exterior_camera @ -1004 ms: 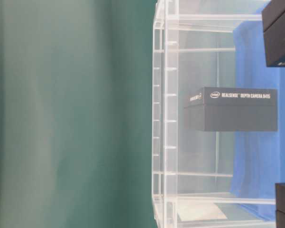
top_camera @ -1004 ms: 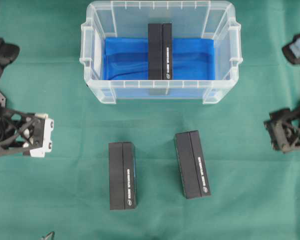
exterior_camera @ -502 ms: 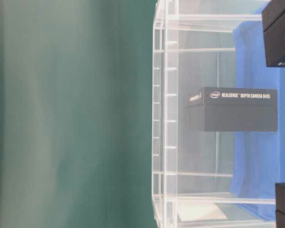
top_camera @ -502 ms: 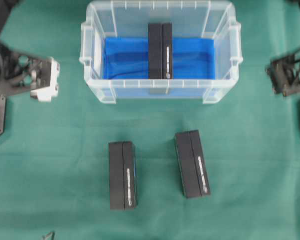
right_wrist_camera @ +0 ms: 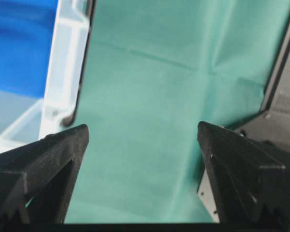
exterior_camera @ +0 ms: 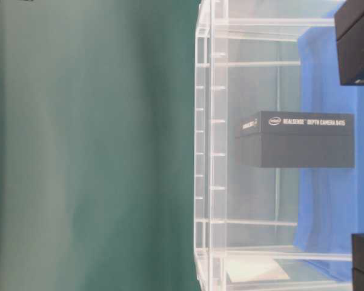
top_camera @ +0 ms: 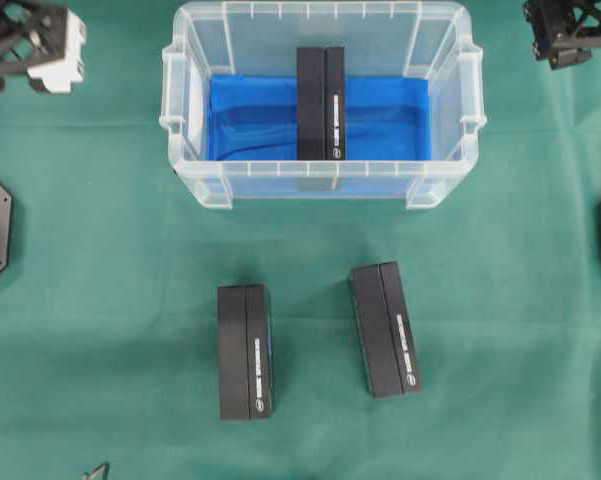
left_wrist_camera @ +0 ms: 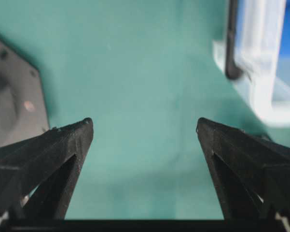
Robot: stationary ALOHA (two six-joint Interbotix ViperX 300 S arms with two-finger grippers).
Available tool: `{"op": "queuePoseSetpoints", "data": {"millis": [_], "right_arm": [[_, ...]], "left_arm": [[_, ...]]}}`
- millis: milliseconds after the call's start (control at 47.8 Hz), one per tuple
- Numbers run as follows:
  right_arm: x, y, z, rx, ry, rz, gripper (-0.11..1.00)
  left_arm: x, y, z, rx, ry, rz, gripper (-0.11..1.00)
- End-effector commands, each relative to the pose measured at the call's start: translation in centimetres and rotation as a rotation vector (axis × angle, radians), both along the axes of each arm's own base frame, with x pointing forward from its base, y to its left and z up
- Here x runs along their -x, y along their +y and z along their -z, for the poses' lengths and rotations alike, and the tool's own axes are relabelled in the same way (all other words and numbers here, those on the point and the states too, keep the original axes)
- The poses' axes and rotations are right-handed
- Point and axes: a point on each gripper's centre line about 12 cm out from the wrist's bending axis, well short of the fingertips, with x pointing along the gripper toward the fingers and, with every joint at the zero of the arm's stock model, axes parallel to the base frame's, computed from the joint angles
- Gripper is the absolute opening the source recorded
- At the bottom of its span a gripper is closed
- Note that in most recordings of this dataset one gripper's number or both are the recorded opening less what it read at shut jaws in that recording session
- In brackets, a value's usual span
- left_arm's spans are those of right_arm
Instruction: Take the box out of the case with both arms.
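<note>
Approach stage. The black rectangular cardboard box [top_camera: 321, 102] stands on edge mid-way inside the clear plastic case [top_camera: 190, 170], untouched. Left gripper [left_wrist_camera: 145, 130] and right gripper [right_wrist_camera: 142, 133] both spread wide, empty, outside the case's ends. Next: bring both inward over the rim, flanking the box.

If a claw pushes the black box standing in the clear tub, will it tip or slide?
The black rectangular cardboard box stands on a narrow side, so it probably tips sideways easily. Its blue sheet lining looks smooth and wrinkled, so the box may also slide.
</note>
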Motion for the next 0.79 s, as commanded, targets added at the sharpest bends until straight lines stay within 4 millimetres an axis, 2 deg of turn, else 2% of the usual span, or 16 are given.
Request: {"op": "queuePoseSetpoints", "data": {"millis": [0, 314, 774], "right_arm": [[0.2, -0.7, -0.4, 0.014, -0.021, 0.015, 0.89], [-0.1, -1.6, 0.3, 0.002, 0.009, 0.017, 0.89], [-0.4, -1.7, 0.6, -0.004, 0.01, 0.014, 0.89]], "left_arm": [[0.6, 0.9, -0.7, -0.018, -0.021, -0.013, 0.89], [0.5, 1.5, -0.5, -0.028, -0.036, -0.014, 0.89], [0.6, 1.0, -0.3, -0.025, -0.046, -0.002, 0.89]]}}
